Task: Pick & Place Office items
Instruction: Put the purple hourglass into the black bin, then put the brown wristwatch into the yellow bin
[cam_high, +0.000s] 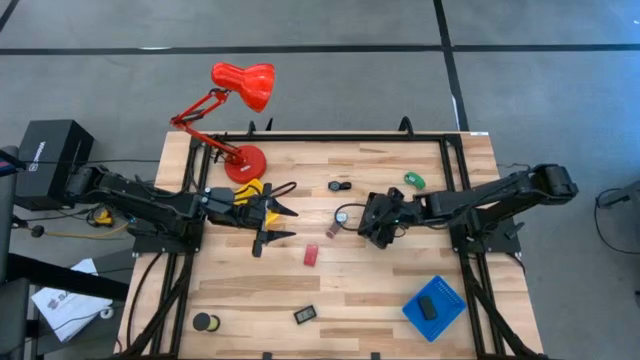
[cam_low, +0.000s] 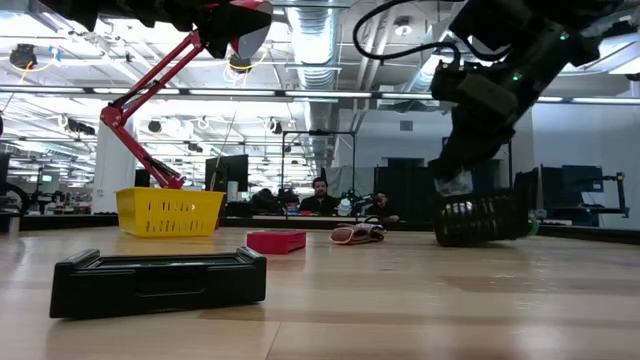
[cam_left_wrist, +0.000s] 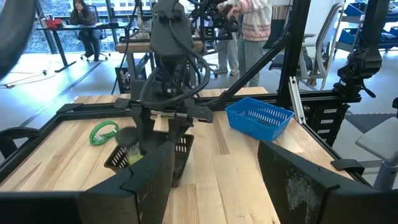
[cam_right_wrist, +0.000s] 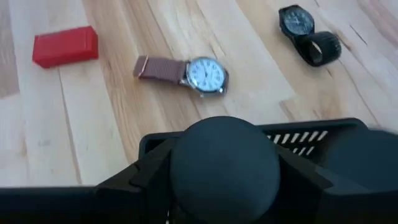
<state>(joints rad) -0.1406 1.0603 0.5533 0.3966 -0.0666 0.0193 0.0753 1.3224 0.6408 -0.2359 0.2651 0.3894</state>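
Note:
My right gripper (cam_high: 379, 224) is mid-table, part open around a round, dark-topped item, over a black slatted square tray (cam_low: 482, 219) that sits tilted. Just beyond the tray lie a white-faced watch with a pink strap (cam_right_wrist: 200, 72), a black watch (cam_right_wrist: 307, 30) and a red block (cam_right_wrist: 64, 45). A green piece (cam_high: 415, 180) rests near the far edge. Near the front edge are a black disc (cam_high: 205, 322) and a black block (cam_high: 305, 314). My left gripper (cam_high: 284, 224) hovers open, left of centre, beside the yellow tray (cam_high: 250, 190), and touches nothing. My right gripper holds the round item between its fingers, at the black tray. It comes from above, pointing down, one finger on each side of the item. The tray is tilted; its lower side (cam_low: 470, 240) is at the table top, and I cannot tell if it touches.
A big red desk lamp (cam_high: 243, 85) stands on its base (cam_high: 246, 163) at the far left edge. A blue tray (cam_high: 435, 305) with a dark item in it sits at the near right. Bare wood lies open in the near middle. People sit beyond the table.

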